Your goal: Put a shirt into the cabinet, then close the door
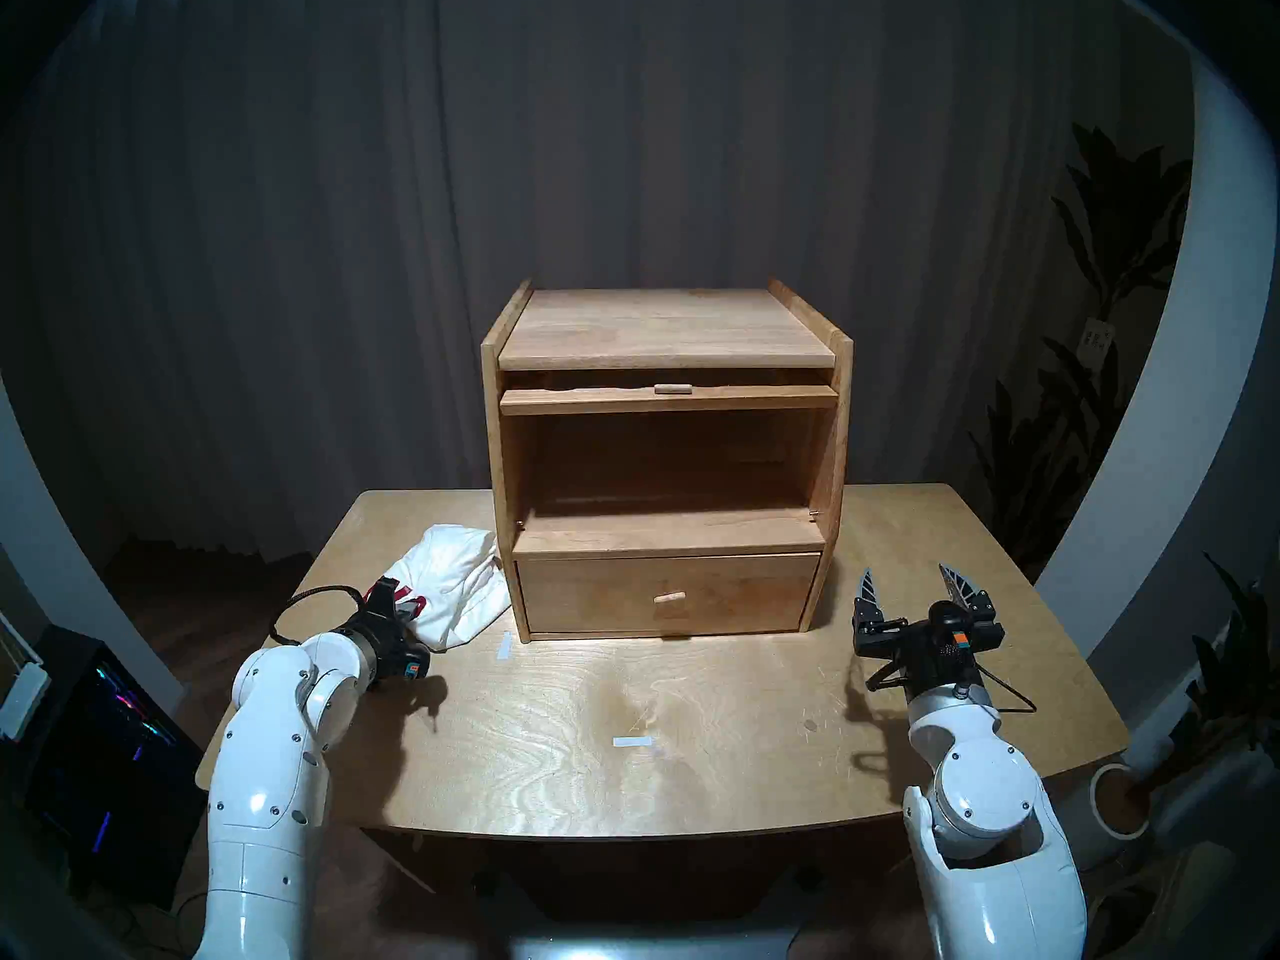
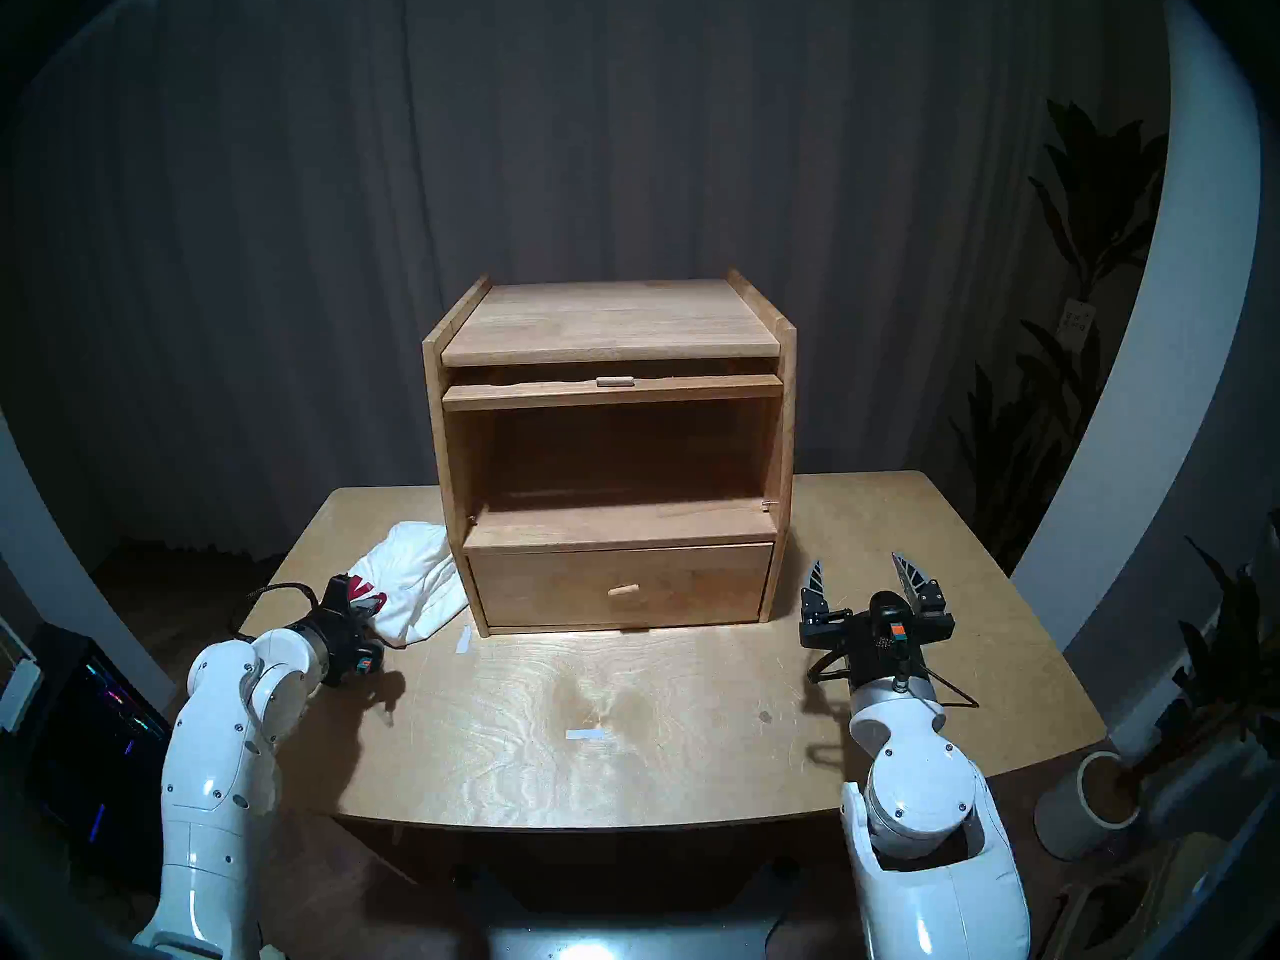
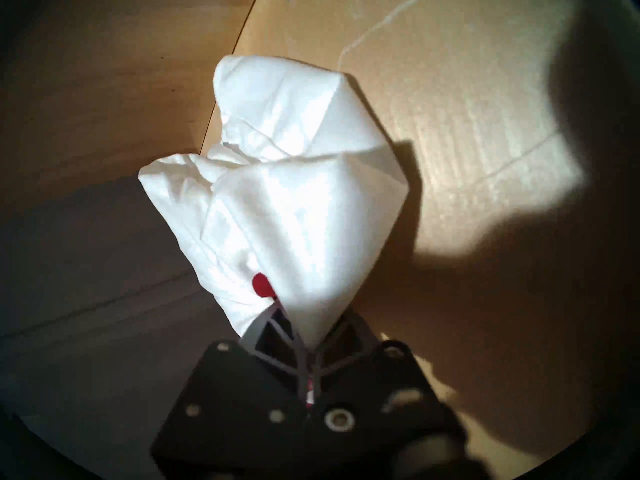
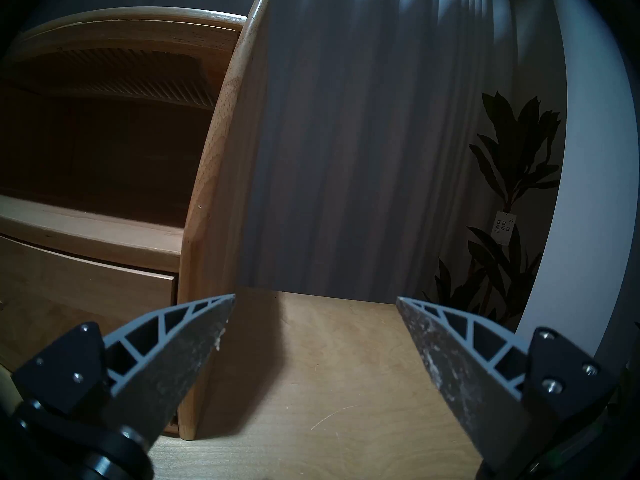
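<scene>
The shirt (image 1: 454,584) lies crumpled on the bench (image 1: 692,730) at the middle left of the head view, just beside the cabinet's (image 1: 665,467) lower left corner. The left gripper (image 1: 405,609) has its fingers (image 3: 277,334) closed on the shirt's near edge, by the red print. The door (image 1: 668,399) is swung up flat under the cabinet top, leaving the upper compartment open. At the lower right, the right gripper (image 1: 911,588) hovers above the bench, fingers (image 4: 194,334) spread wide and holding nothing.
</scene>
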